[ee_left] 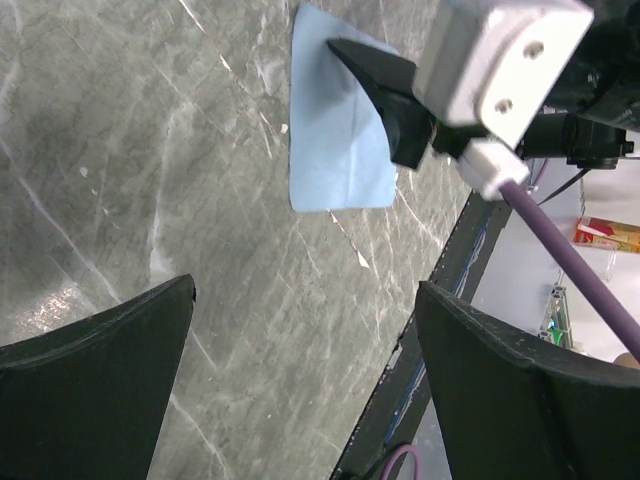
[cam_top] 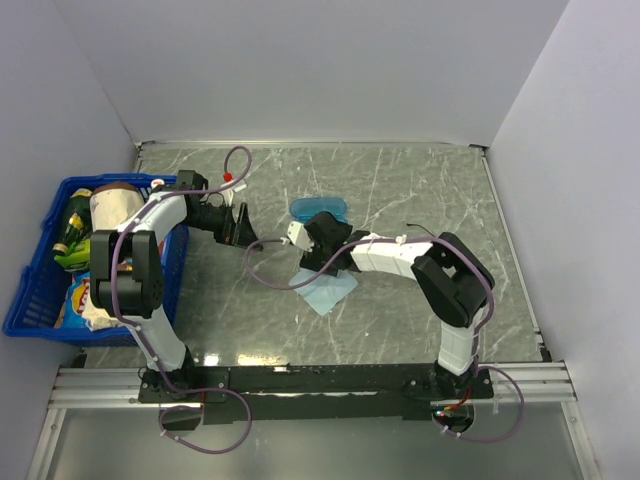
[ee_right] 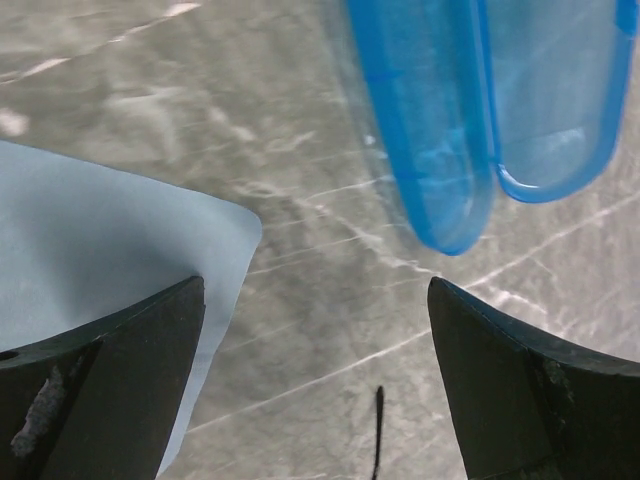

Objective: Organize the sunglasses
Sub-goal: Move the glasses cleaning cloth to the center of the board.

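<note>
- Left hand [ee_left: 305,290]: released, fingers wide, above the desk [ee_left: 120,150].
- Right hand [ee_right: 316,285]: released, holding nothing; blue case [ee_right: 480,120] at 1 o'clock, cloth [ee_right: 90,240] at 9 o'clock.
- Wire [ee_right: 378,435]: only a thin black sliver shows, on the desk at the right hand's 6 o'clock.

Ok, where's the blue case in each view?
Top external: the case sits near the centre of the picture, just beyond the cloth.
Left wrist: not in it.
Right wrist: top right, running off the top edge.
Shared landmark: the cloth, visible in all three views.
</note>
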`<act>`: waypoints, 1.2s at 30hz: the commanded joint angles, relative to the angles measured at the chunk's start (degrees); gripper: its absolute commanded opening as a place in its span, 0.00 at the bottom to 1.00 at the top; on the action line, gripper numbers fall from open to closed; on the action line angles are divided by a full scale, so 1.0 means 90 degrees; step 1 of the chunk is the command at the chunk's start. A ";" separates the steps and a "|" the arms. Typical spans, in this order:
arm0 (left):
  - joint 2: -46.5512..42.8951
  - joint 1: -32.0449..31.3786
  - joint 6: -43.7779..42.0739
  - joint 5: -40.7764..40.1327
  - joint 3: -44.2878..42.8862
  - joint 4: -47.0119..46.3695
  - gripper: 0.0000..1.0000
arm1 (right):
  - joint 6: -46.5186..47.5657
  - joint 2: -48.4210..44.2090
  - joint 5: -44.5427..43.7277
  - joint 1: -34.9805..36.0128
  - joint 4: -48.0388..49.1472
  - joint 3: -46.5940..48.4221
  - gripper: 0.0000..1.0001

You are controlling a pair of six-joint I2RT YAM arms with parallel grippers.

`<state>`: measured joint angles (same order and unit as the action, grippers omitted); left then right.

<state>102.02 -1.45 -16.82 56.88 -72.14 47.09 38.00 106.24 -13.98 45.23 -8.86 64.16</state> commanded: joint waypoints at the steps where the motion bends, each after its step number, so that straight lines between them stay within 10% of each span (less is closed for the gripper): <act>1: 0.0159 0.0044 -0.0182 0.0340 -0.0061 0.0129 0.96 | -0.0091 0.0374 -0.0605 -0.0279 -0.0548 0.0165 1.00; 28: 0.0247 0.0044 -0.0153 0.0330 -0.0070 0.0139 0.96 | 0.0103 -0.1041 0.0723 -0.0378 -0.0988 -0.0351 1.00; 36: 0.0227 0.0044 -0.0172 0.0340 -0.0071 0.0139 0.97 | 0.0191 -0.0769 -0.0721 -0.0133 0.0230 -0.0303 1.00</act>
<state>102.61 -1.65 -16.84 57.10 -72.62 47.62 38.22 99.13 -12.91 44.56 -14.81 60.95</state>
